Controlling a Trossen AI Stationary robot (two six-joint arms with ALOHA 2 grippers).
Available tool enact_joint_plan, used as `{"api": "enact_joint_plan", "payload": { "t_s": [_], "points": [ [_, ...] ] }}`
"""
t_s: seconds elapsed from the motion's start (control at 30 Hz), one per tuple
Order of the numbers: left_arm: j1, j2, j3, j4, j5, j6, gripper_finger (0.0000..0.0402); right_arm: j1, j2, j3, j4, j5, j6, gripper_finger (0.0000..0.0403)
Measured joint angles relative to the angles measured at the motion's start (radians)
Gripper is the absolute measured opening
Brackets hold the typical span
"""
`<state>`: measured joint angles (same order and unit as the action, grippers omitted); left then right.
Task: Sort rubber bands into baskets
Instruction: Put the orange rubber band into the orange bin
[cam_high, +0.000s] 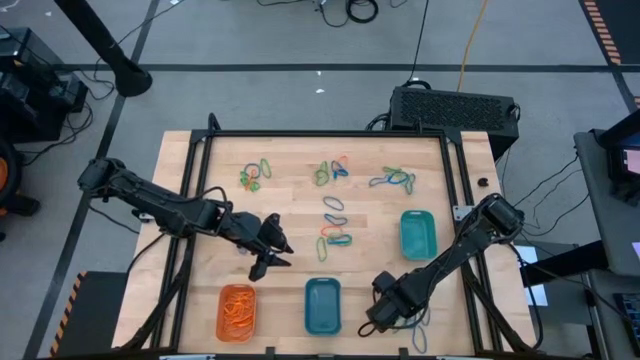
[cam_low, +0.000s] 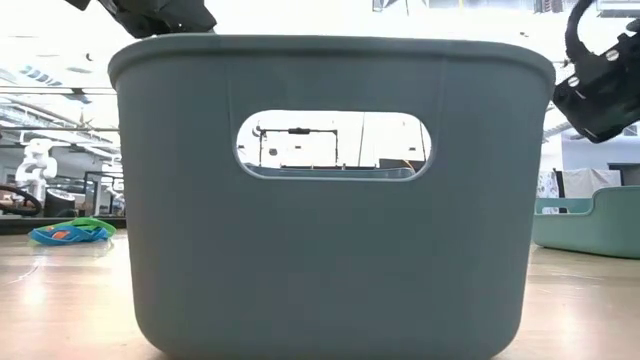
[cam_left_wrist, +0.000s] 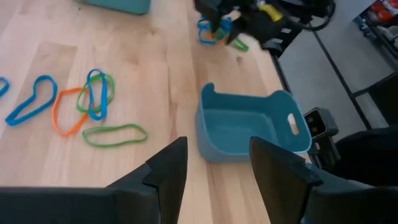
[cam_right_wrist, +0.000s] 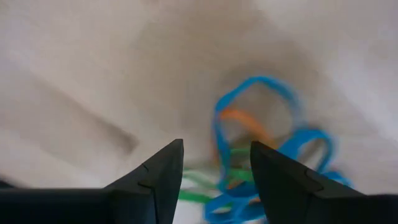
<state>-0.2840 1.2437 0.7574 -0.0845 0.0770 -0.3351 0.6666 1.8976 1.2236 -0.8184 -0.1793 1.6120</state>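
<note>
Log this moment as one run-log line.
left gripper: open, empty, above table | right gripper: open over mixed rubber bands | orange basket: holds orange bands

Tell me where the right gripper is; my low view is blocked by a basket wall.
Observer: The right gripper is open, right of the blue basket, poised at a pile of blue, orange and green bands.
Operator: And the left one?
Observer: The left gripper is open and empty, over bare wood near the orange basket and the blue basket.
Operator: Anything sorted?
Observer: Only the orange basket holds bands, all orange. The blue basket and the teal basket look empty.
</note>
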Motion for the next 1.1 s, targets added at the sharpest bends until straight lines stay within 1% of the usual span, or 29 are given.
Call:
{"api": "enact_joint_plan", "payload": {
  "t_s": [0.13,0.23,0.43,0.63,0.73,0.87,0.97,1.1],
  "points": [
    [0.004,0.000,0.000,-0.011,0.002,-0.023,0.0180,0.001,-0.006,0.000,0.062,-0.029,0.022,0.0178],
    [0.004,-0.001,0.000,-0.010,0.002,-0.024,0.0180,0.006,-0.006,0.001,0.055,-0.027,0.027,0.0178],
    [0.005,-0.001,0.000,-0.006,0.002,-0.022,0.0180,0.003,-0.005,0.001,-0.030,0.005,0.053,0.0178],
    [0.014,-0.001,0.000,-0.007,0.001,-0.023,0.0180,0.002,-0.005,0.021,0.021,0.024,0.053,0.0178],
    [0.016,-0.001,0.000,-0.007,0.001,-0.023,0.0180,0.003,-0.005,0.021,0.019,0.027,0.052,0.0178],
    [0.016,-0.001,0.000,-0.007,0.001,-0.023,0.0180,0.007,-0.005,0.011,0.023,0.061,0.047,0.0177],
    [0.016,-0.001,0.000,-0.007,0.003,-0.026,0.0180,0.019,-0.005,-0.025,0.066,0.049,0.050,0.0166],
    [0.016,-0.001,0.000,-0.013,0.013,-0.027,0.0180,0.040,-0.010,-0.078,0.145,0.034,0.087,0.0138]
  ]
}}
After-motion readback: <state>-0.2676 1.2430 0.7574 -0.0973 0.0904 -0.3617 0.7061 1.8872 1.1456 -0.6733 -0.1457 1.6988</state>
